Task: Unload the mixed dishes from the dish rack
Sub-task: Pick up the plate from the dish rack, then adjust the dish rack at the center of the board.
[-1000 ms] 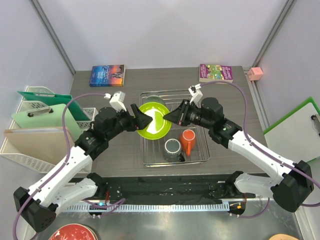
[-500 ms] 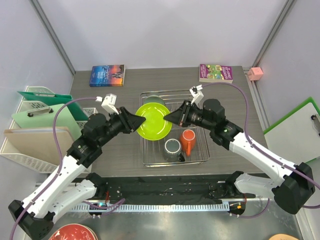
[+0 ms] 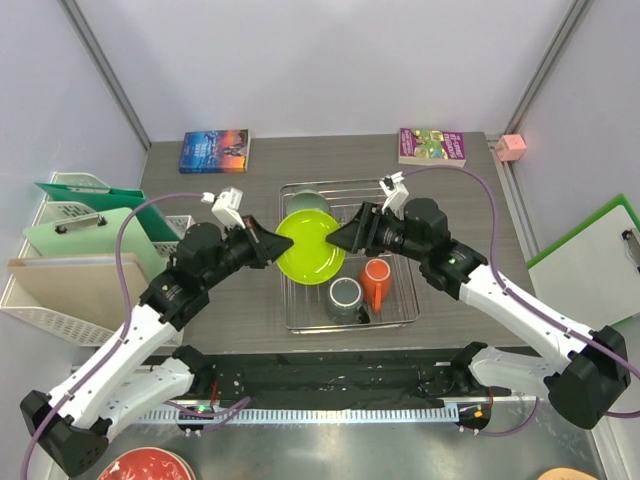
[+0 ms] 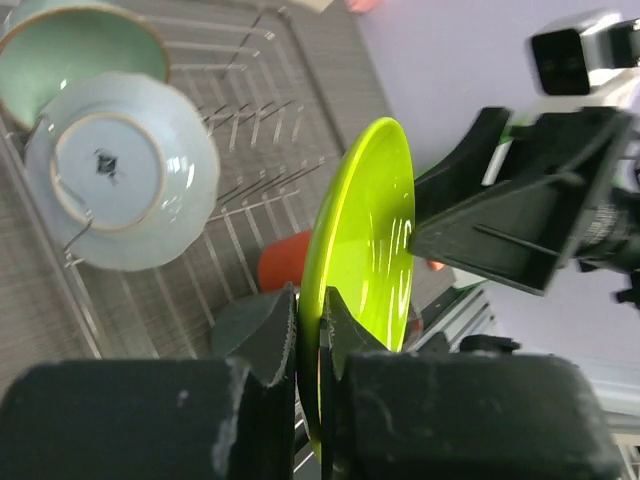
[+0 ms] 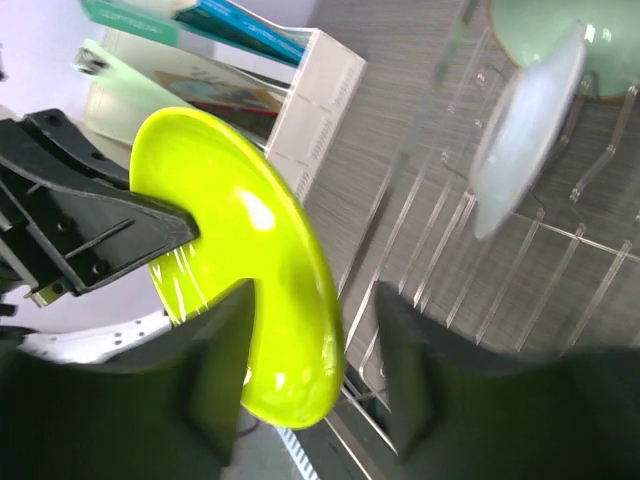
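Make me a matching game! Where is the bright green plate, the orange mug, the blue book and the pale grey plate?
Things: 1 lime-green plate; 2 orange mug; 3 blue book; 4 light grey plate.
Places: A flat on the table; B in the dish rack beside the grey mug; C pinched by the left gripper; D propped in the rack by the mint-green bowl.
Pairs: 1-C; 2-B; 3-A; 4-D.

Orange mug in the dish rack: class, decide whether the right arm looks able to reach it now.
Probably yes: the orange mug stands uncovered close by the right gripper, whose open jaws straddle the lime-green plate clamped by the left gripper.
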`<state>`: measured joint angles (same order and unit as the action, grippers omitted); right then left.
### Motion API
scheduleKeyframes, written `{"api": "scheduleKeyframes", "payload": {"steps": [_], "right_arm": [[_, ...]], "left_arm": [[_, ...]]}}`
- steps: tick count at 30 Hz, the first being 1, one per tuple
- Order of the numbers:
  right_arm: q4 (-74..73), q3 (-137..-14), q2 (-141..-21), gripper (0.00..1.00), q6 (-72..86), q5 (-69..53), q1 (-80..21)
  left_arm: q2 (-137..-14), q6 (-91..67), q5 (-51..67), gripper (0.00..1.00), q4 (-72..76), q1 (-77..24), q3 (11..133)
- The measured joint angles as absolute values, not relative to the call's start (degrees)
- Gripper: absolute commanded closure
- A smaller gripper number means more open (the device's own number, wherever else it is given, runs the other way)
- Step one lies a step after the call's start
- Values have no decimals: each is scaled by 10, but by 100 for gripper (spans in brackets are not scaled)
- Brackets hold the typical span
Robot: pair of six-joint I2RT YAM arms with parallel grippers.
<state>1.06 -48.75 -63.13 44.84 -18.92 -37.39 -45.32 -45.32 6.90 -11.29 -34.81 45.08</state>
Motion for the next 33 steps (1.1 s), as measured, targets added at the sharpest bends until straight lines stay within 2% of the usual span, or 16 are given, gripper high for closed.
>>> {"api": "scheduleKeyframes", "payload": {"steps": [1,2,5,10,15,22,25,33], "right_arm": [[-6,-492,-631,26,439,-183,-375],[-26,-498,-631,13,428,-171,-375],[-70,-515,-631,0,406,-139,-377],[-159,-552,-623,0,372,-32,-377],[-218,-565,-577,0,345,86,-377],[-265,-564,-512,1,327,241,-378],[-299,-565,-544,4,324,301,-375],[-349,-566,-655,20,318,349,-364]], "left_arm": [[-459,-447,67,100,-119,-349,453],[-465,-442,64,100,-129,-349,456],[-482,-427,49,100,-169,-349,464],[-489,-408,12,100,-224,-340,494],[-472,-393,-27,100,-277,-286,548],[-481,-385,-174,100,-352,-244,648],[-481,-391,-202,100,-368,-238,642],[-471,-416,-195,100,-365,-237,581]]}}
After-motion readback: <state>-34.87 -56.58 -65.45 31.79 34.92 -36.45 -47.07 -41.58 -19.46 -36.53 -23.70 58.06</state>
